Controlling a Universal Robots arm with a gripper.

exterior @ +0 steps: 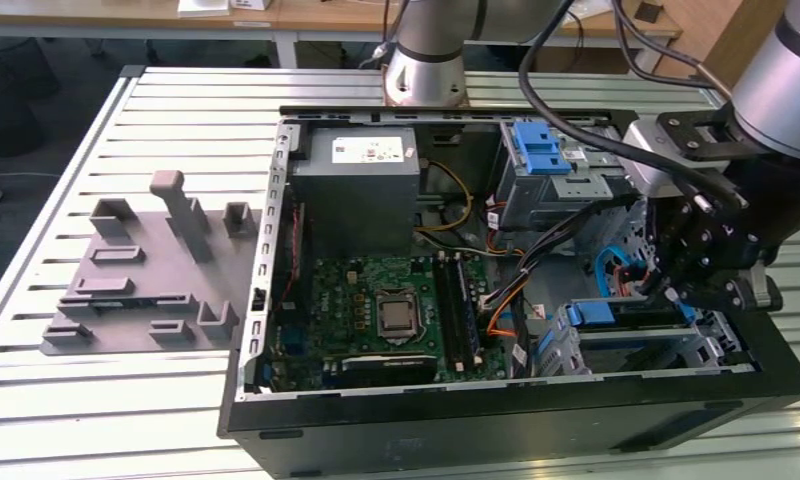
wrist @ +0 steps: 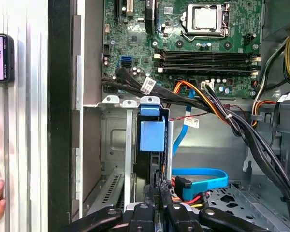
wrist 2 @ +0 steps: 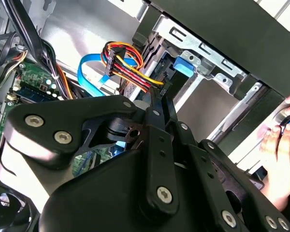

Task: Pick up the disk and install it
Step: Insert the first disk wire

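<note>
Where gripper (exterior: 670, 290) hangs: disk (wrist: 152, 133) on edge w/ blue rail

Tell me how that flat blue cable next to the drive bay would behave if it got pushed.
The flat blue cable lies in a loose curve, so it would probably flex aside rather than resist. It looks thin and ribbon-like, so it is likely light. It seems fastened at one end, so it may tug back instead of sliding free.
</note>
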